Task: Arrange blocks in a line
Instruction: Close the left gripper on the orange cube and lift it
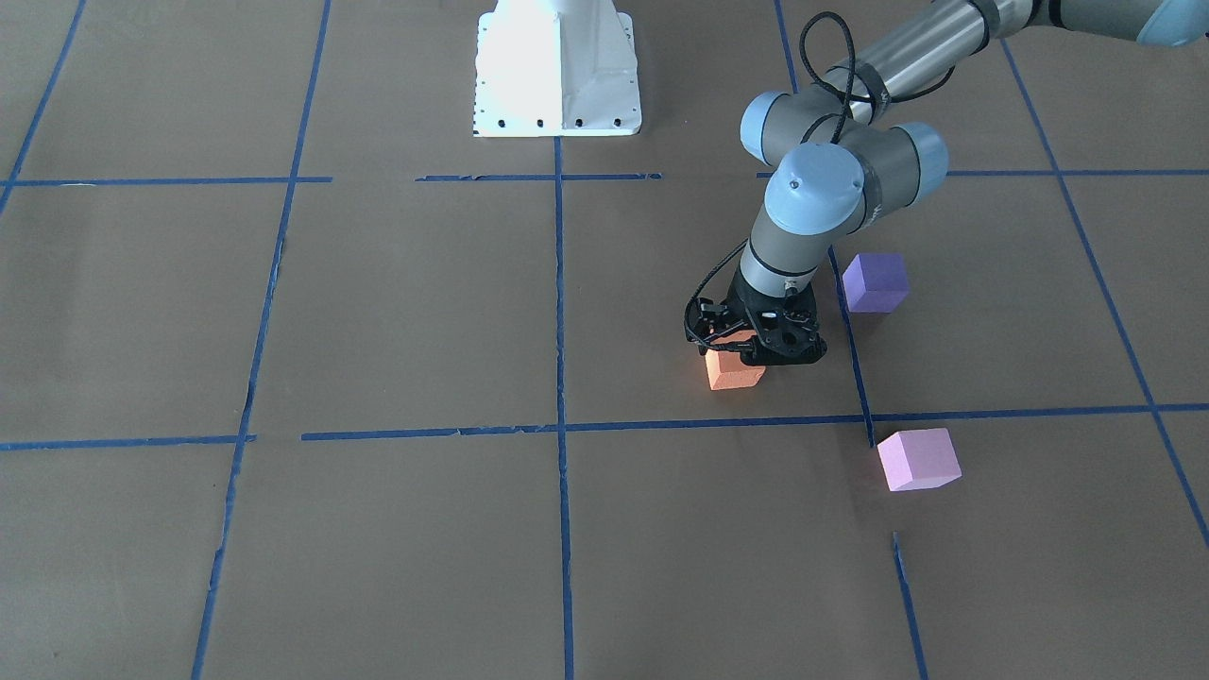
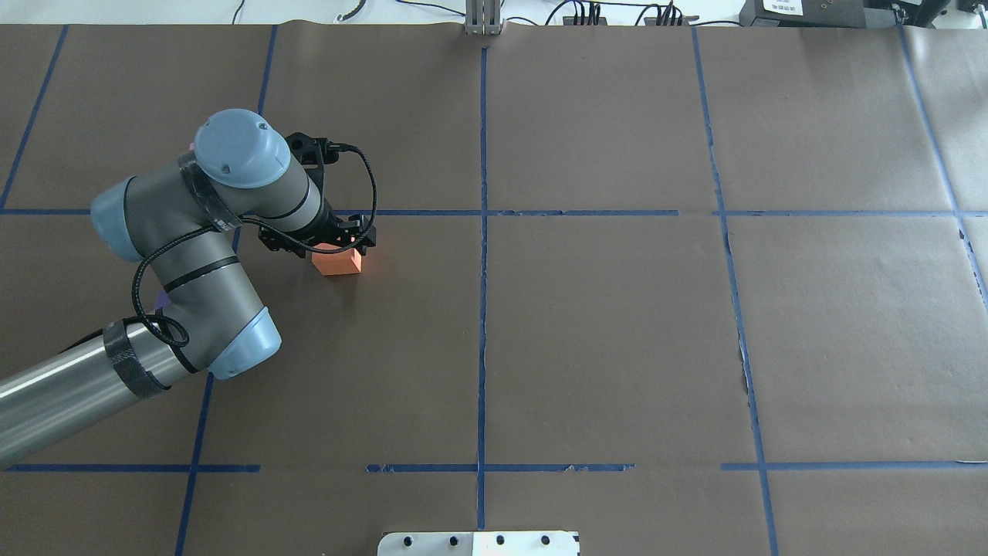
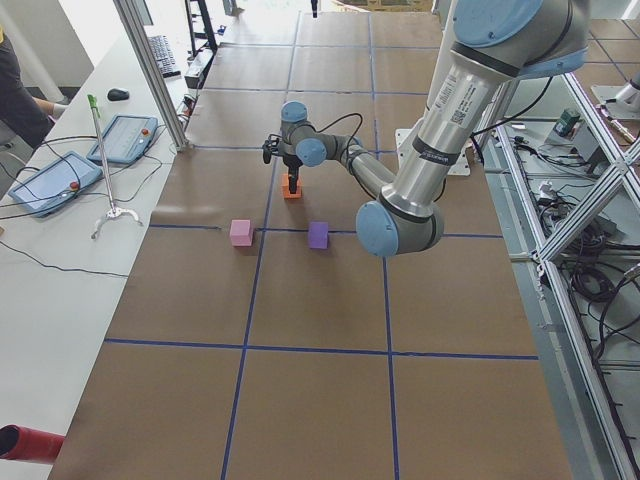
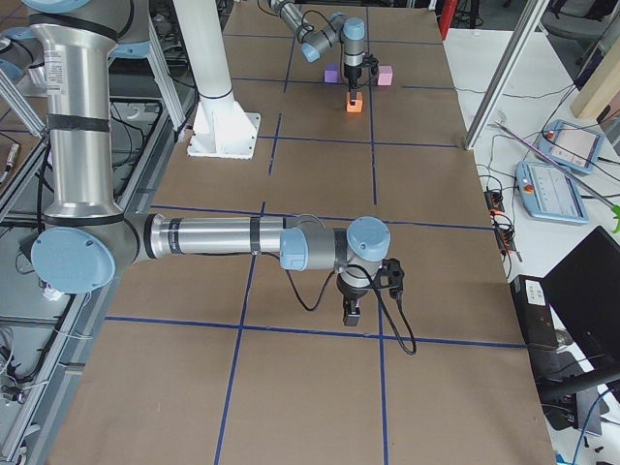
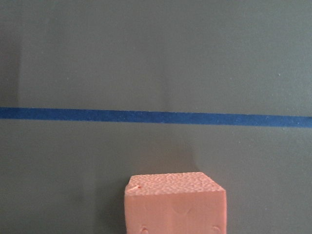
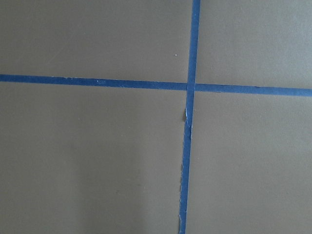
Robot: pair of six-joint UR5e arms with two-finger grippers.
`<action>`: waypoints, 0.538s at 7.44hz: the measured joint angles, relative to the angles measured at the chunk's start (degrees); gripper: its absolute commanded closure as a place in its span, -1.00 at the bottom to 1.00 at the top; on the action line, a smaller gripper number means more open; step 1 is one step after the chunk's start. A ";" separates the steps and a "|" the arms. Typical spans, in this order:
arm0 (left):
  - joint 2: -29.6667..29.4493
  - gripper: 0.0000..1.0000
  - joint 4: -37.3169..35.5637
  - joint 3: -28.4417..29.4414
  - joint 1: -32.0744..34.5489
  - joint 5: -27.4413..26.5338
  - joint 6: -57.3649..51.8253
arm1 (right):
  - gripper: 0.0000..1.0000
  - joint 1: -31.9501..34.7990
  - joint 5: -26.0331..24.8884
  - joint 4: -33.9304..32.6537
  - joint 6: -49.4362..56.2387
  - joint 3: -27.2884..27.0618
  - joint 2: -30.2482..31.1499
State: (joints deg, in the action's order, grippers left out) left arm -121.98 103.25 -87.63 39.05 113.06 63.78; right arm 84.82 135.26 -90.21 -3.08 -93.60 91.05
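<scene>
My left gripper reaches straight down on the orange block, with its fingers open around the block; the block sits at table level. The left wrist view shows the orange block close up at the bottom centre, with a blue tape line beyond it. The purple block lies on the table just to the robot's left of the gripper. The light pink block lies farther from the robot, across a tape line. My right gripper hangs over bare table far from the blocks; I cannot tell whether it is open or shut.
Brown paper with a blue tape grid covers the table. The robot's white base stands at the table's near edge. In the overhead view my left arm hides most of the purple and pink blocks. Tablets and cables lie past the far edge.
</scene>
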 measured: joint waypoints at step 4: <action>-0.74 -1.00 2.16 2.65 -0.29 0.05 0.09 | -1.00 0.00 0.00 0.03 0.00 0.00 0.00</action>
State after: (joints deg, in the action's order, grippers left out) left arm -122.72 105.41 -84.98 38.76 113.11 63.87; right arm 84.82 135.26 -90.18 -3.08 -93.60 91.06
